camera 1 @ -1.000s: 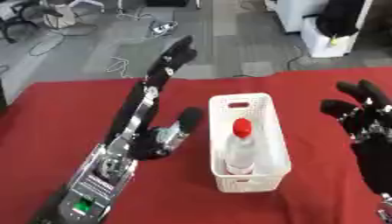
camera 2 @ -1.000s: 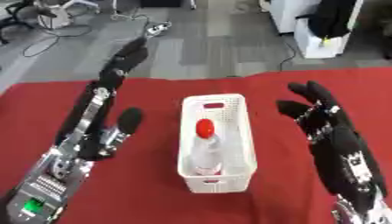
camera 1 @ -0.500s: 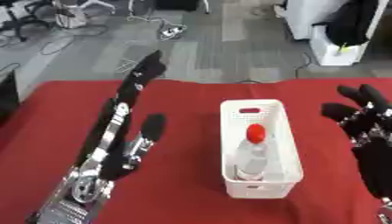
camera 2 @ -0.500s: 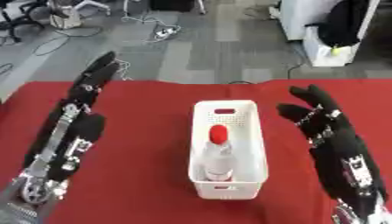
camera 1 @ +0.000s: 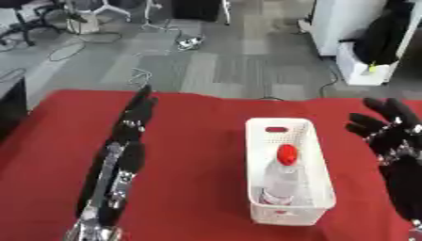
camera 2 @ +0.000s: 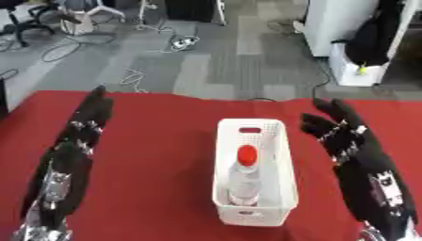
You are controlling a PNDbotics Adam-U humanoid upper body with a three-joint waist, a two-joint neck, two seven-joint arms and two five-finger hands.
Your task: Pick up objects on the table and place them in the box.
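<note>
**One bottle in the box, both hands free: clearing and checking**

One bottle (camera 2: 242, 175) with a red cap (camera 2: 247, 154) is seen standing upright inside the white box (camera 2: 284, 188), cap on top. The box stands on the red table (camera 1: 190, 188), much closer to the right hand than to the left.

The left hand (camera 1: 132, 123) is held out over the table to the left of the box, well apart from it, with its fingers straight and extended toward the far edge; nothing is held. The right hand (camera 2: 339, 133) is raised to the right of the box, near its far corner but not touching it, with fingers spread and nothing gripped.

No other loose object is visible on the cloth in either view (the near corners are partly covered by the arms, so those areas cannot be confirmed).

Judged from this layout, the placing step appears complete for the bottle. To finish the step well:

1. Both hands should be kept clear of the box rim, so that the light plastic wall is not nudged.
2. The covered parts of the table should be brought into view before another reach is planned.
3. If a further object is found, it should be approached by the nearer hand, with fingers kept apart until it is straddled.
</note>
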